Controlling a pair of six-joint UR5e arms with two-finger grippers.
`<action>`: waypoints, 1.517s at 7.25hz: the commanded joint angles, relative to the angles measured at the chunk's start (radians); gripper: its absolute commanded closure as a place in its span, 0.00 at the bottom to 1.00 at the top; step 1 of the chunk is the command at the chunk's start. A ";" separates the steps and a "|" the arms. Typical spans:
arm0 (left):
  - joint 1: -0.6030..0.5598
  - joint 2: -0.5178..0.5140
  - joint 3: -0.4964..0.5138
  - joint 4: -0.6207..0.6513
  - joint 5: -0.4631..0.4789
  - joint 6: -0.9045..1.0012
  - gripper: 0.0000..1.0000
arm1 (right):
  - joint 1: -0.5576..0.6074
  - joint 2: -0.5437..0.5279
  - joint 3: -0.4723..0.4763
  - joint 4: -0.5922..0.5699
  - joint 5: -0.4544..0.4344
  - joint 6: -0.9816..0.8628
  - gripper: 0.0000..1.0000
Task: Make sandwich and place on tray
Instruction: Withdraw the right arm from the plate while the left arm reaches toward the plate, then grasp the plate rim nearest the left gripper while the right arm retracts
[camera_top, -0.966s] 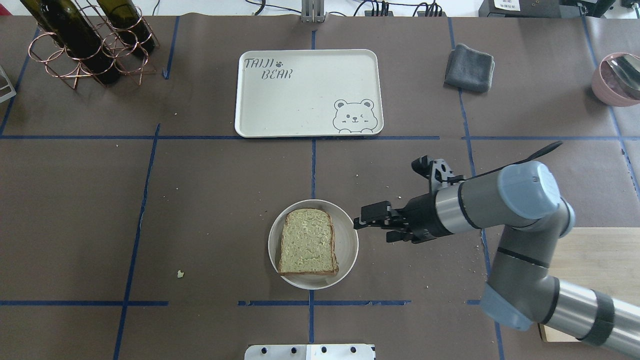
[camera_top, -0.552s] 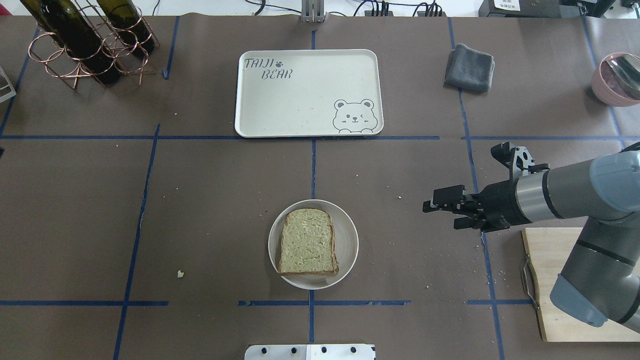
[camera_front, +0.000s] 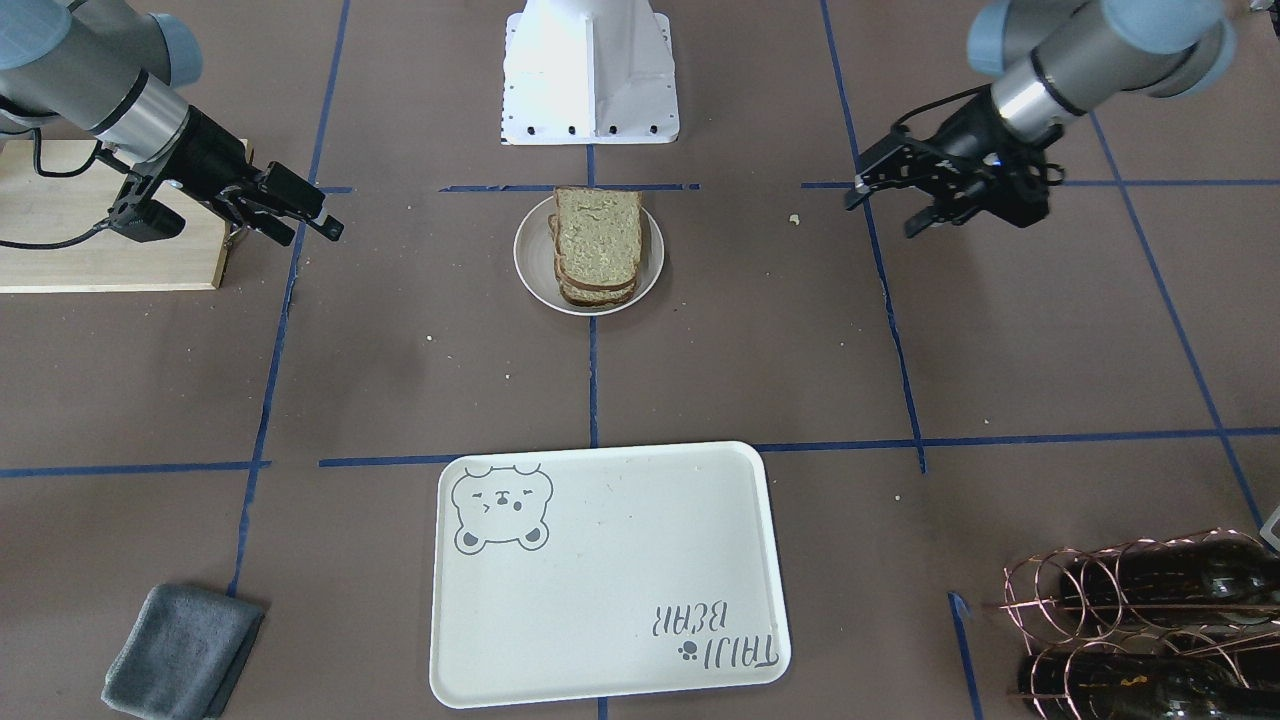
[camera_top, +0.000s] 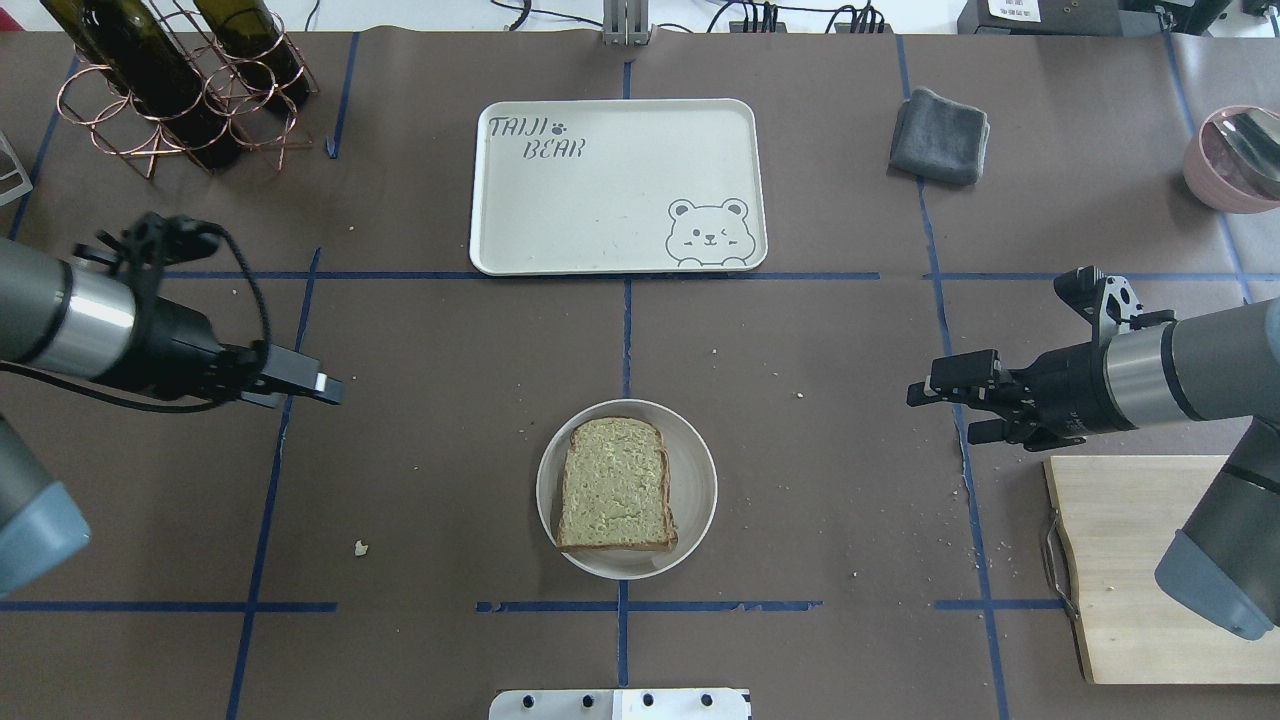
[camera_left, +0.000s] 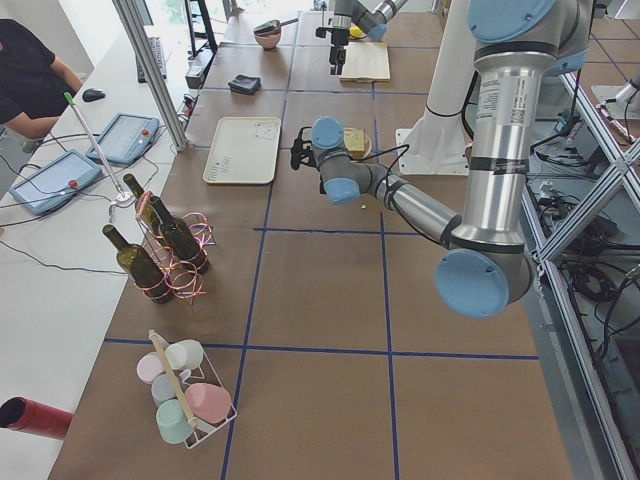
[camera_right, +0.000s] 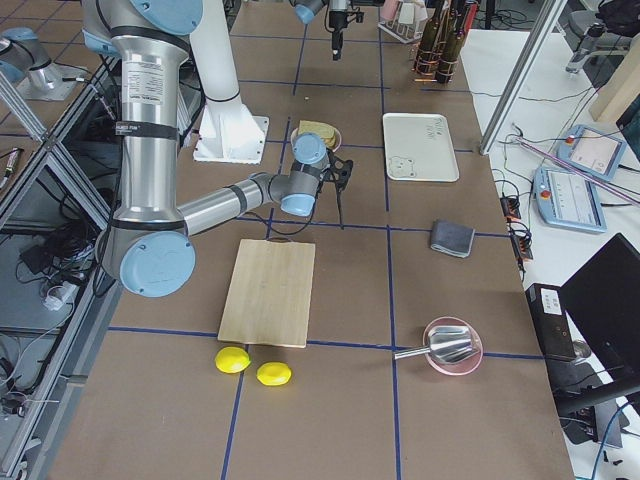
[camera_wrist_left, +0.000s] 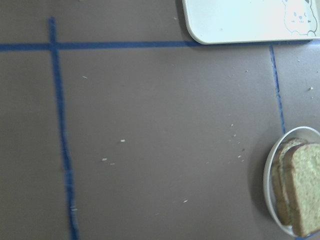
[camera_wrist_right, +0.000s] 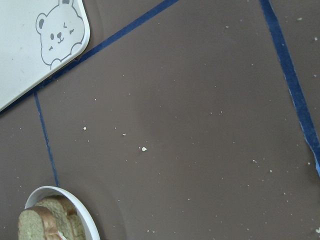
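Observation:
The sandwich (camera_top: 615, 485) is a stack of tan bread slices with brown crust on a small round white plate (camera_top: 695, 490) at the table's centre front; it also shows in the front-facing view (camera_front: 597, 235). No egg shows. The cream bear tray (camera_top: 600, 200) lies bare at the far centre, well apart from the plate. My left gripper (camera_top: 322, 387) hovers left of the plate, open and empty (camera_front: 880, 215). My right gripper (camera_top: 940, 415) hovers right of the plate, open and empty (camera_front: 312, 232).
A copper rack with wine bottles (camera_top: 180, 90) stands far left. A grey cloth (camera_top: 938, 135) and a pink bowl (camera_top: 1235, 155) lie far right. A wooden cutting board (camera_top: 1130, 570) lies front right under my right arm. Two lemons (camera_right: 255, 367) lie beyond it.
My right gripper has drawn back to the right, away from the plate, still open. My left arm has come into view from the left. The sandwich has not moved.

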 joint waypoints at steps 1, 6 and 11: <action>0.226 -0.130 0.070 0.015 0.219 -0.245 0.43 | 0.001 -0.006 -0.004 0.000 -0.002 -0.002 0.00; 0.291 -0.245 0.166 0.113 0.273 -0.246 0.55 | 0.056 -0.070 0.007 -0.021 0.001 -0.117 0.00; 0.312 -0.281 0.206 0.113 0.273 -0.246 0.59 | 0.128 -0.195 0.015 -0.049 0.000 -0.530 0.00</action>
